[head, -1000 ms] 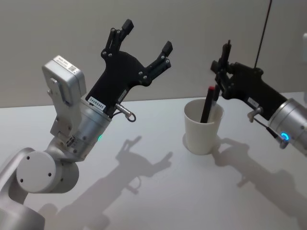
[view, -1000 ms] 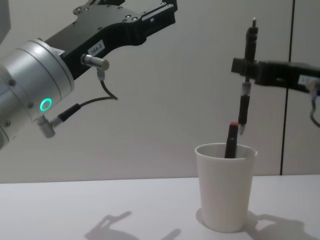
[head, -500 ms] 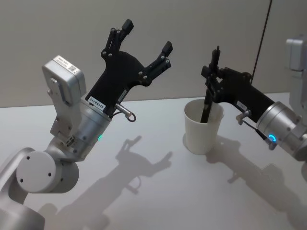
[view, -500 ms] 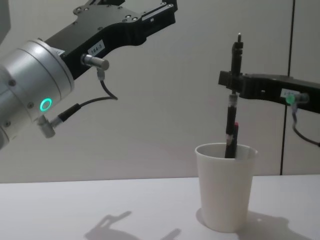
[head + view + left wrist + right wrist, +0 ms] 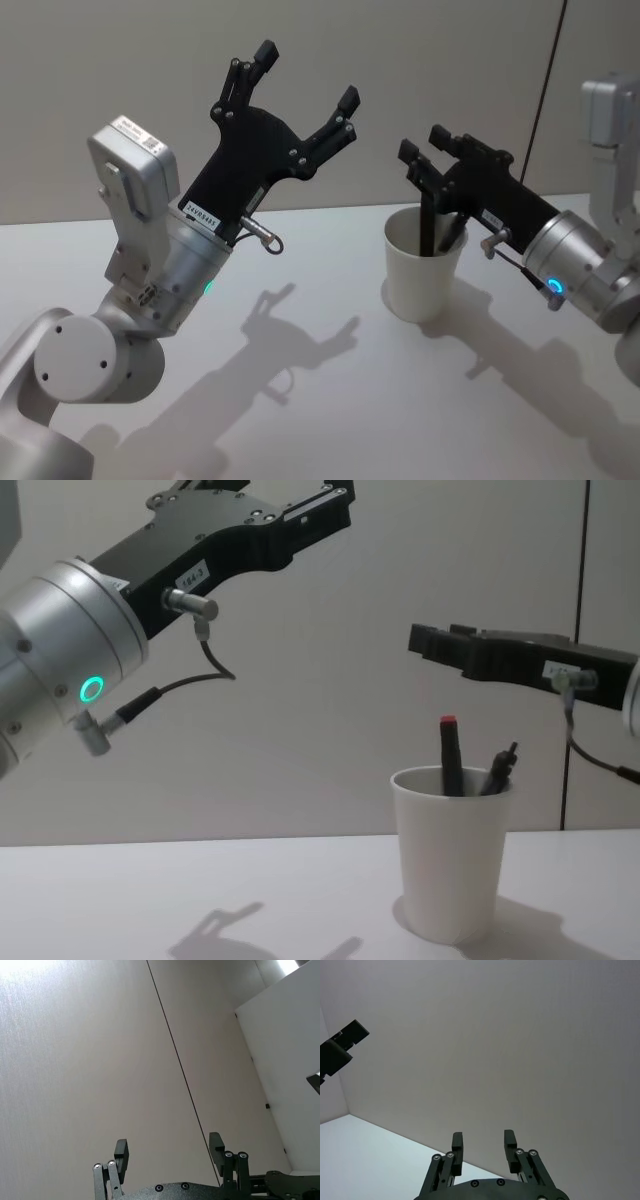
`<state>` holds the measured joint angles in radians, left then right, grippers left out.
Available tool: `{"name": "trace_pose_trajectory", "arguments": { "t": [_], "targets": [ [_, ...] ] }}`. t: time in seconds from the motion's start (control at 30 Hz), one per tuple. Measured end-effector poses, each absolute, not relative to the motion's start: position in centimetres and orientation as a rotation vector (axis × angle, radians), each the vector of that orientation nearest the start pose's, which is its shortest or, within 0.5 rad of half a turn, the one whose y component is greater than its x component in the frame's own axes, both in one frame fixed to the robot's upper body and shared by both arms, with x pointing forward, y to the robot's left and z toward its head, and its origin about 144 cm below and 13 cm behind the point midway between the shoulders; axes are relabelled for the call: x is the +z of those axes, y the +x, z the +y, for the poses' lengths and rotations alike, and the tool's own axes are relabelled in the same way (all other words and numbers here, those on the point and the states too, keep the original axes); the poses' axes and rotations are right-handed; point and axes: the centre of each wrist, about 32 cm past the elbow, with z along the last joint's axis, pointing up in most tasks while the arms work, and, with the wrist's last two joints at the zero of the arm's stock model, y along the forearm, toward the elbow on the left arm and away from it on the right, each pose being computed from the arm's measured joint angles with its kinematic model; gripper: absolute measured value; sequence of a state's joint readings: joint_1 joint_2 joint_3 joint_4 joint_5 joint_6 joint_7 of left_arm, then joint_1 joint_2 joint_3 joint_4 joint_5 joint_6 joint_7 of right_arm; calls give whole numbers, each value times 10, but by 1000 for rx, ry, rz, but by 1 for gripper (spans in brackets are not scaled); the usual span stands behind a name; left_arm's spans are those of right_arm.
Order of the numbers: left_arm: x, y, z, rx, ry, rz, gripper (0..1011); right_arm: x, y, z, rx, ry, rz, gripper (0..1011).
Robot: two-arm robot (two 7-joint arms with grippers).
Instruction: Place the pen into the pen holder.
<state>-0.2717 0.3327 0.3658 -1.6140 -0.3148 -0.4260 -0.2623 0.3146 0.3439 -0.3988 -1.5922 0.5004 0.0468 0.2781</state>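
The pen holder is a white paper cup [image 5: 447, 855] standing on the table, right of centre [image 5: 424, 272]. The pen [image 5: 499, 767], slim and black, leans against the cup's right inner rim. Beside it a red-tipped pen [image 5: 449, 753] stands upright in the same cup. My right gripper [image 5: 428, 638] hovers open just above the cup [image 5: 423, 146], touching neither pen; the right wrist view shows its fingers spread with nothing between them [image 5: 483, 1141]. My left gripper [image 5: 307, 75] is raised high on the left, open and empty [image 5: 169, 1149].
The white table [image 5: 300, 400] carries the arms' shadows. A pale wall with a thin vertical seam [image 5: 578, 600] stands behind. The left arm's grey body [image 5: 150, 260] takes up the left side.
The right gripper has lowered the black pen into the cup and opened, letting it go. The pen now leans in the cup beside the red-tipped one. The left arm has not moved.
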Motion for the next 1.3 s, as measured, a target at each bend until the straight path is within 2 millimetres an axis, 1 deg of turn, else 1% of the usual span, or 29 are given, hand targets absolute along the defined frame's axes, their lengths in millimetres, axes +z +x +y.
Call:
{"name": "trace_pose_trajectory", "arguments": {
  "t": [0.03, 0.1, 0.2, 0.23, 0.3, 0.4, 0.5, 0.6, 0.63, 0.8, 0.83, 0.87, 0.9, 0.93, 1.0, 1.1, 1.3],
  "targets": [
    [1231, 508, 209, 901, -400, -491, 1001, 1232, 518, -205, -895, 147, -43, 476],
    [1231, 508, 209, 901, -400, -491, 1001, 1232, 518, -205, -894, 147, -44, 554],
    [1231, 508, 209, 901, -400, -491, 1001, 1232, 518, -204, -894, 148, -43, 616],
    [1231, 508, 209, 901, -400, -491, 1001, 1232, 518, -204, -893, 148, -44, 672],
    [1231, 508, 209, 901, -400, -491, 1001, 1232, 518, -204, -893, 148, -44, 711],
    [1231, 508, 209, 901, -400, -491, 1001, 1233, 518, -205, -891, 151, -50, 832],
    [1231, 508, 209, 901, -400, -491, 1001, 1239, 515, -206, -888, 167, -66, 920],
    [1231, 508, 209, 901, -400, -491, 1001, 1244, 513, -208, -887, 181, -79, 979],
    [1231, 508, 209, 901, -400, -491, 1001, 1248, 511, -209, -888, 194, -91, 1001],
    [1231, 508, 209, 901, -400, -491, 1001, 1263, 503, -215, -898, 234, -128, 1002],
    [1231, 508, 209, 901, -400, -491, 1001, 1270, 498, -218, -904, 251, -146, 1001],
    [1231, 508, 209, 901, -400, -491, 1001, 1272, 497, -218, -908, 257, -149, 1002],
    [1231, 508, 209, 901, -400, -491, 1001, 1278, 493, -221, -913, 270, -164, 1002],
    [1231, 508, 209, 901, -400, -491, 1001, 1278, 493, -221, -913, 270, -164, 1001],
    [1231, 508, 209, 901, -400, -491, 1001, 1286, 487, -225, -924, 294, -184, 1002],
    [1231, 508, 210, 901, -400, -491, 1001, 1292, 483, -227, -928, 307, -196, 1002],
    [1231, 508, 209, 903, -396, -487, 1001, 1290, 482, -227, -933, 305, -193, 1001]
  ]
}}
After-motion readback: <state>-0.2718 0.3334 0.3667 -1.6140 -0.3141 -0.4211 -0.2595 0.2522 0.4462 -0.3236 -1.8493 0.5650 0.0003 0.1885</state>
